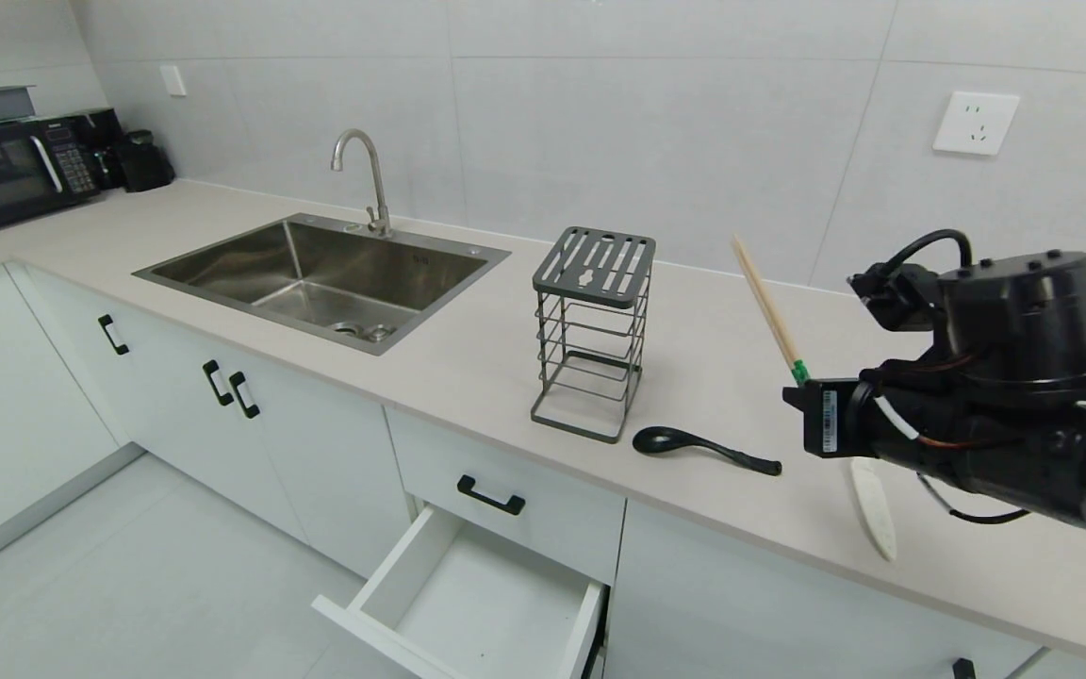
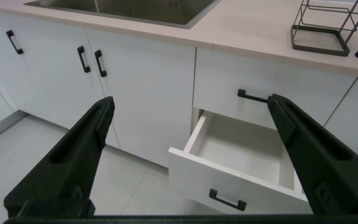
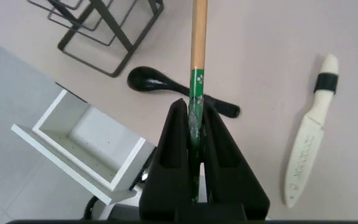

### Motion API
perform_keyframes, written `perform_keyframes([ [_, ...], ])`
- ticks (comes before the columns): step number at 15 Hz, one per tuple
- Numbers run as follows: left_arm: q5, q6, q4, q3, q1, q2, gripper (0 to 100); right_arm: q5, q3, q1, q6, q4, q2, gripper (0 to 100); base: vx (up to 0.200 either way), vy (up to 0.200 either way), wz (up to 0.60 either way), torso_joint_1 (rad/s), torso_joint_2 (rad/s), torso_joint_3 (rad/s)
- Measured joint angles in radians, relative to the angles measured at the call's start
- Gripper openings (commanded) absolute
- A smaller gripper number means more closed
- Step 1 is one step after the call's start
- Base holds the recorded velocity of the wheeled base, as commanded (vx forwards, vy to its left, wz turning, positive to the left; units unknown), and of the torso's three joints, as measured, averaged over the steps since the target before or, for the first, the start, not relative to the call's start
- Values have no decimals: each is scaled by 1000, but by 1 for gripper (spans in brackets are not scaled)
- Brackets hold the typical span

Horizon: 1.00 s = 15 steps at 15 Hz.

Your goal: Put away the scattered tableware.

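Note:
My right gripper (image 3: 194,118) is shut on wooden chopsticks (image 3: 197,56) with a green band, held above the counter at the right; the chopsticks (image 1: 766,306) slant up and to the left from the gripper (image 1: 799,377). A black spoon (image 1: 699,446) lies on the counter beside the wire utensil rack (image 1: 592,332), and it shows under the gripper as the black spoon (image 3: 154,81). A white knife (image 1: 871,507) lies on the counter to the right, also the white knife (image 3: 308,149). My left gripper (image 2: 191,149) hangs open in front of the cabinets, facing the open drawer (image 2: 241,155).
A steel sink (image 1: 321,278) with a faucet (image 1: 361,174) is set in the counter at the left. A microwave (image 1: 6,170) stands at the far left. The white drawer (image 1: 463,604) below the rack is pulled out. Counter edge runs diagonally.

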Motion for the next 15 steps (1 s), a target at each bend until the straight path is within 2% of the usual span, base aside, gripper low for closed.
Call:
perform_keyframes([
  [2, 0, 0, 0, 0, 0, 0, 100, 58, 40, -1, -105, -128, -38, 0, 0, 0, 0, 0, 0, 0],
  [5, 0, 0, 0, 0, 0, 0, 100, 179, 102, -16, -341, -221, -64, 0, 0, 0, 0, 0, 0, 0],
  [7, 0, 0, 0, 0, 0, 0, 100, 240, 122, -21, -439, -232, -75, 0, 0, 0, 0, 0, 0, 0],
  [9, 0, 0, 0, 0, 0, 0, 100, 356, 138, -18, -540, -237, -82, 0, 0, 0, 0, 0, 0, 0],
  [15, 0, 0, 0, 0, 0, 0, 100, 466, 209, 66, -578, -232, -83, 0, 0, 0, 0, 0, 0, 0],
])
